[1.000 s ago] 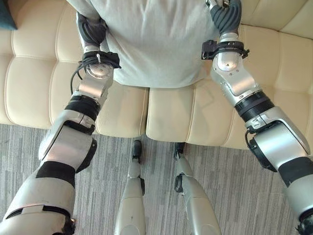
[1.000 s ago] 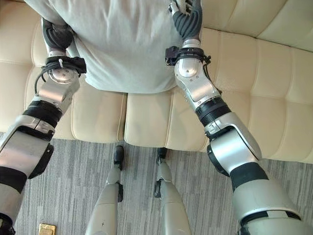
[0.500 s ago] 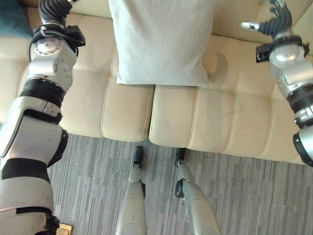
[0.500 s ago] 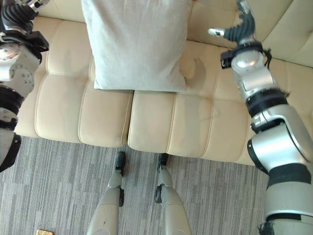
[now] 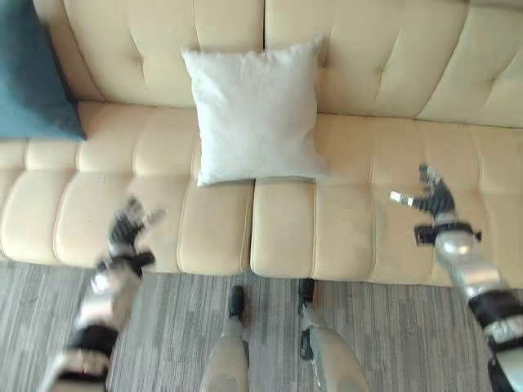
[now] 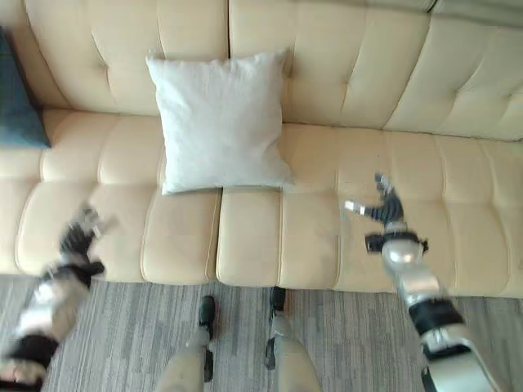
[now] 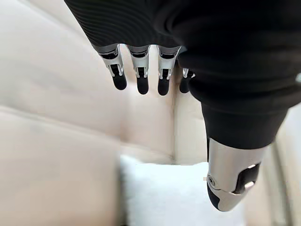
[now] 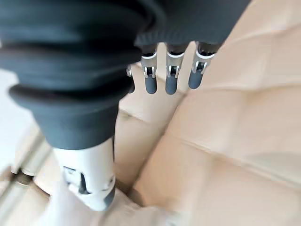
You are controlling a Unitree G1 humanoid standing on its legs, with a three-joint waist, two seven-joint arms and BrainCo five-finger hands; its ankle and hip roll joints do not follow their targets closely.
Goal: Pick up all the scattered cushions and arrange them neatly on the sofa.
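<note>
**White cushion placed, both hands empty**

Left end of the sofa [image 5: 368,237]: a teal cushion [image 5: 33,82] leans against the backrest at the left edge of the seat, partly out of frame. Left hand [image 5: 127,230] hovers over the front edge of the seat, left of centre; fingers relaxed and spread, holding nothing. Left wrist view confirms straight fingers with bare upholstery beyond them.

Centre: the white cushion [image 5: 255,110] stands upright on the seat, back edge against the backrest, roughly square to the middle seam. Touched by neither hand.

Right: right hand [image 5: 429,198] hangs above the right part of the seat, well apart from the white cushion, fingers splayed wide, empty.

Progress, as a judgement: two cushions are on the sofa and look settled. The strip of grey carpet [image 5: 163,327] along the sofa's front edge carries no cushion; whether others lie elsewhere I cannot tell.

Writing: no brand, label or print legible on cushions or sofa.
</note>
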